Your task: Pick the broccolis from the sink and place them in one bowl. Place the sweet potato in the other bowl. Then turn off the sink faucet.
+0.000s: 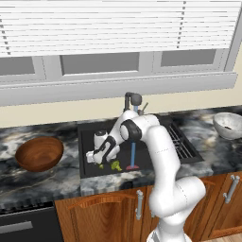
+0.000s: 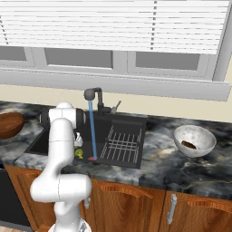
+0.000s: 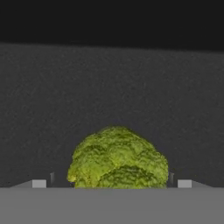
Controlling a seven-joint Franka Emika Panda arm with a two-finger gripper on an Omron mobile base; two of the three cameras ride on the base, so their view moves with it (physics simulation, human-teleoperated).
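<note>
A white robot arm reaches down into the black sink (image 1: 90, 146) of a simulated kitchen, its claw (image 1: 96, 163) low over the basin floor beside a yellow-green broccoli floret (image 1: 116, 165). In the hand view a bumpy broccoli head (image 3: 118, 159) sits close in front of the claw, between its two finger tips (image 3: 39, 183), which stand spread on either side of it; whether they touch it cannot be told. From the right base view a floret (image 2: 79, 153) shows just beside the arm, near the foot of a blue stream of water (image 2: 92, 131) that falls from the dark faucet (image 2: 93, 96) to the sink floor. A grey wire rack (image 2: 121, 144) lies across the basin's right side. The reddish-brown wooden bowl (image 1: 39, 153) rests on the marbled tabletop (image 1: 38, 179) to the left of the sink. The pale speckled bowl (image 2: 195, 140) stands well to the right, a small brown sweet potato (image 2: 188, 144) inside it. No writing or brand marks are legible anywhere.
</note>
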